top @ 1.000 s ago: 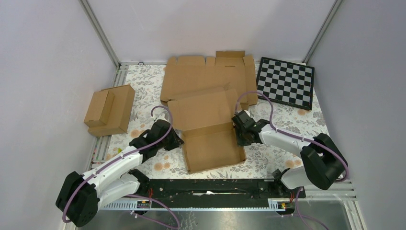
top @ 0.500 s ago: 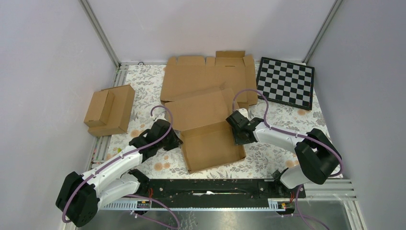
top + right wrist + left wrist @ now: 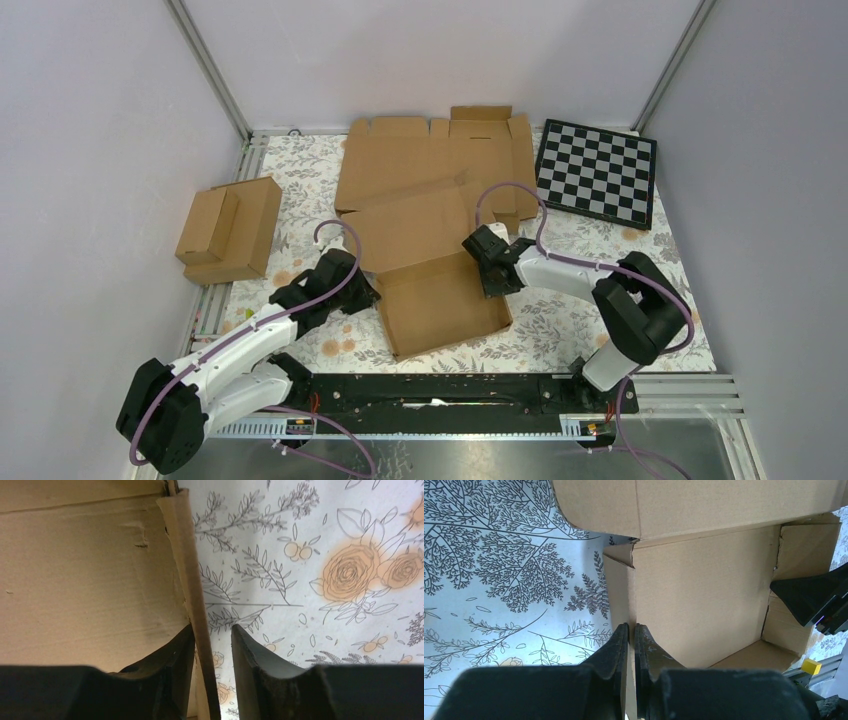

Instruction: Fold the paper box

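A shallow brown paper box [image 3: 440, 305] sits mid-table on the floral tablecloth [image 3: 620, 260]. Its tray looks formed, with the side walls standing. The hinged lid lies open toward the far side, overlapping a flat cardboard blank [image 3: 420, 165]. The left gripper [image 3: 631, 630] is pinched tight on the tray's left wall. The right gripper [image 3: 212, 630] straddles the right wall with its jaws parted, not clamping. Judging from this, closing and tucking the lid remains.

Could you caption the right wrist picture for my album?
Right gripper, jaws open, straddles a side wall of the paper box over flowered tablecloth.
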